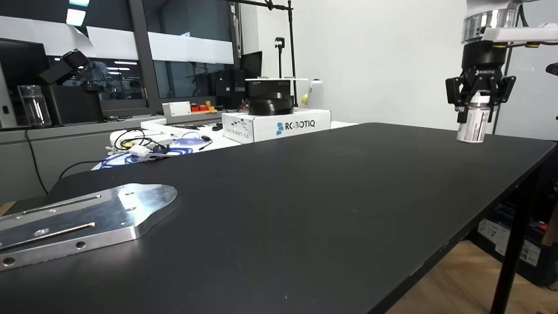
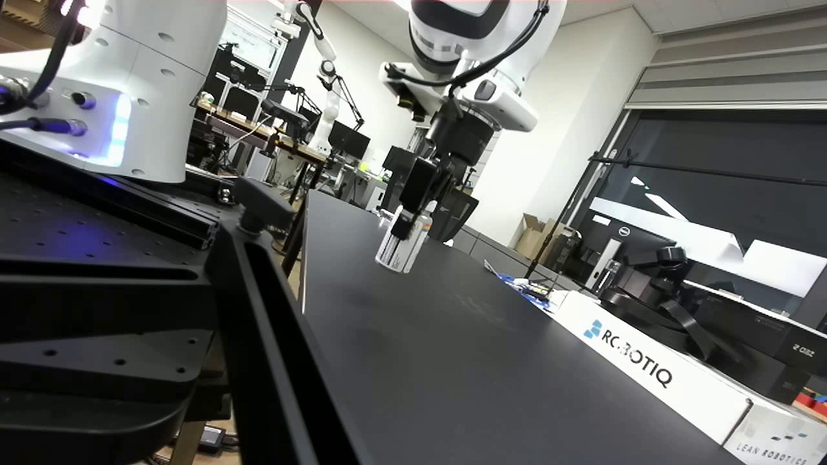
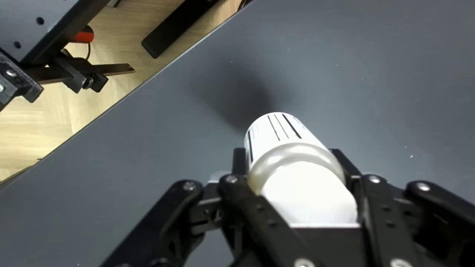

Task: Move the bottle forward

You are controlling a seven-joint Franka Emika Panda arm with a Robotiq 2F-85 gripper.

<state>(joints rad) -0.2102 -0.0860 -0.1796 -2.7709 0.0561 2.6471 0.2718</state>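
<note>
The bottle is short and cylindrical, with a white cap and a pale striped label. It shows in both exterior views [image 1: 475, 125] [image 2: 399, 252] and in the wrist view [image 3: 279, 133]. My gripper [image 1: 476, 114] is shut on it, with a finger on each side of the body, as the wrist view [image 3: 291, 161] also shows. The cap points up into the palm. The bottle leans slightly and appears raised above the black table [image 1: 305, 209], with a soft shadow on the tabletop in the wrist view. The gripper partly covers the bottle in an exterior view [image 2: 407, 223].
A shiny metal plate [image 1: 109, 213] lies at one end of the table. A white Robotiq box [image 1: 283, 126] and cables [image 1: 144, 146] sit beyond the table's long side. The opposite table edge [image 3: 148, 79] drops to the floor, beside the robot's base frame.
</note>
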